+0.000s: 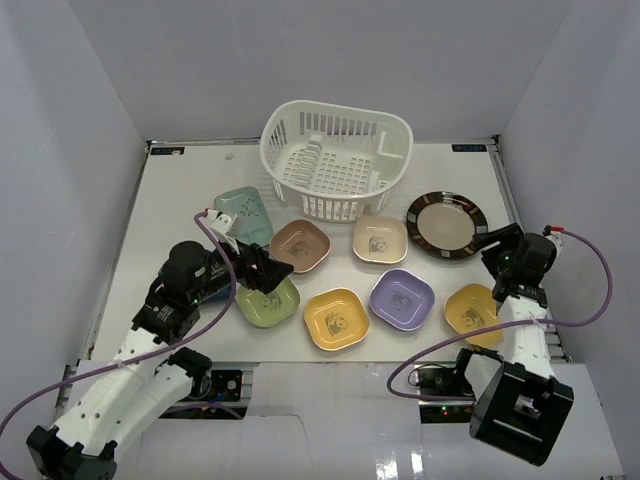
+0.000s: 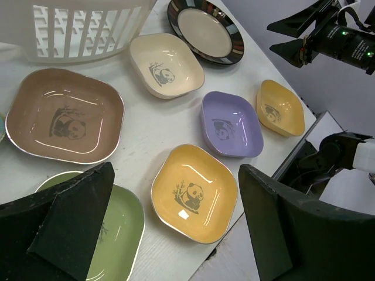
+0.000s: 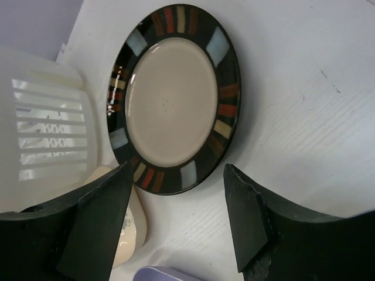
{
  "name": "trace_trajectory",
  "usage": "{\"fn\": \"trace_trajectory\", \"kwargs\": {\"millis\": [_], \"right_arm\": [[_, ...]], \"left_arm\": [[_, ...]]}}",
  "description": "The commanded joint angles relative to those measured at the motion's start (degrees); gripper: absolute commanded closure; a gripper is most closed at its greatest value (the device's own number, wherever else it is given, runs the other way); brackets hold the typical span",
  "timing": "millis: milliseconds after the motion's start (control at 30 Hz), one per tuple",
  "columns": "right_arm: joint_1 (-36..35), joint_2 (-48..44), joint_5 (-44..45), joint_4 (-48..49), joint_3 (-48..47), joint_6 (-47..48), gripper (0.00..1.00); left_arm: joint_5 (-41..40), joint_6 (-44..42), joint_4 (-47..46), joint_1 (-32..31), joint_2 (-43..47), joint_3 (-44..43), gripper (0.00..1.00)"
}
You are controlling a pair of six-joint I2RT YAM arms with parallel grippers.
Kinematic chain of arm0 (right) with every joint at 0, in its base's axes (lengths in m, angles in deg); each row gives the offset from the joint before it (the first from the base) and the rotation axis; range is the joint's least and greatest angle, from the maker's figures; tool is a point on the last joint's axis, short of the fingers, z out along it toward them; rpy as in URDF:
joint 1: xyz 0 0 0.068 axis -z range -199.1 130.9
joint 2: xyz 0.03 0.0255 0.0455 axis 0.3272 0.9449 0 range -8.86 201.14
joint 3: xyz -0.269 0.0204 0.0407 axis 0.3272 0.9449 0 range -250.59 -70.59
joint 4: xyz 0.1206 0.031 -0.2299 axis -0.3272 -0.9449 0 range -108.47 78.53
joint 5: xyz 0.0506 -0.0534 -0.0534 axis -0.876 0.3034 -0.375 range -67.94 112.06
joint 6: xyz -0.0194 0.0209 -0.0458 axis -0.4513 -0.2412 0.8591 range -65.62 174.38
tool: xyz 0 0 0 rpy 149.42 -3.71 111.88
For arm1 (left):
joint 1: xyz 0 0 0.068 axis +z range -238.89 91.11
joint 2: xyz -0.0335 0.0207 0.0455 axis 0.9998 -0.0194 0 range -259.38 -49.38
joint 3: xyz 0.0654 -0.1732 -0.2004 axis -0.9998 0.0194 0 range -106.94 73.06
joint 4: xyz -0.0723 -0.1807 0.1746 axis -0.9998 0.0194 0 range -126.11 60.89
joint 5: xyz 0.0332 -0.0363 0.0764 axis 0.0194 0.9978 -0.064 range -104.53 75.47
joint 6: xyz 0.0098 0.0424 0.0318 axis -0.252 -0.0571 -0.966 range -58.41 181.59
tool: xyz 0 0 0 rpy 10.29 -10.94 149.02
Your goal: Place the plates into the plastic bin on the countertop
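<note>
Jaws apart and empty, the left gripper [image 1: 268, 271] hangs over the green dish [image 1: 268, 303] and the right gripper [image 3: 179, 225] faces the striped-rim plate [image 3: 171, 99], apparently lining up pickups.

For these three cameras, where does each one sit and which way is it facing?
Top external: high behind the arm bases, looking down at the countertop, bin and dishes; both arms show.
Left wrist: well above the green dish, facing the right arm; own fingers at bottom.
Right wrist: above the striped plate, looking down; own fingers at bottom.
Both wrist views share the striped plate and beige dish.
</note>
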Motion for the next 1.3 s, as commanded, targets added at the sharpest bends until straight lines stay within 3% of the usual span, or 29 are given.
{"fn": "trace_trajectory", "kwargs": {"millis": [0, 400, 533, 667, 733, 833, 867, 900, 1267], "right_arm": [[1.8, 3.1, -0.6, 9.0, 2.5, -4.5, 0.30], [3.2, 25.5, -12.8, 34.7, 8.6, -11.5, 0.31], [2.5, 35.1, -15.0, 44.2, 7.9, -15.4, 0.40], [1.3, 42.6, -15.7, 52.8, 7.0, -20.0, 0.60], [1.1, 44.4, -15.0, 56.2, 6.7, -21.6, 0.64], [1.1, 43.3, -13.7, 56.4, 5.8, -21.2, 0.80], [1.2, 42.5, -13.4, 55.8, 5.6, -21.0, 0.90], [1.2, 39.9, -13.2, 55.5, 5.6, -20.9, 0.92], [1.2, 9.5, -7.3, 37.1, -5.5, -13.3, 0.92]], "left_arm": [[-3.7, -1.1, 1.5, -1.1, 1.0, -1.8, 0.02], [-7.0, -1.5, 2.6, -1.8, -1.1, -2.0, 0.02], [-8.0, -0.8, 2.6, -1.7, -3.1, -2.4, 0.02], [-10.2, 0.3, 2.7, -0.8, -4.6, -2.3, 0.02], [-11.0, 1.0, 2.8, 0.3, -5.7, -2.2, 0.02], [-11.7, 1.7, 3.2, 1.1, -7.1, -2.6, 0.02], [-11.8, 1.8, 3.3, 1.2, -8.3, -2.6, 0.02], [-13.0, 2.3, 4.0, 1.3, -9.2, -3.2, 0.02], [-27.2, 7.3, 8.5, 2.7, -24.5, -15.1, 0.03]]}}
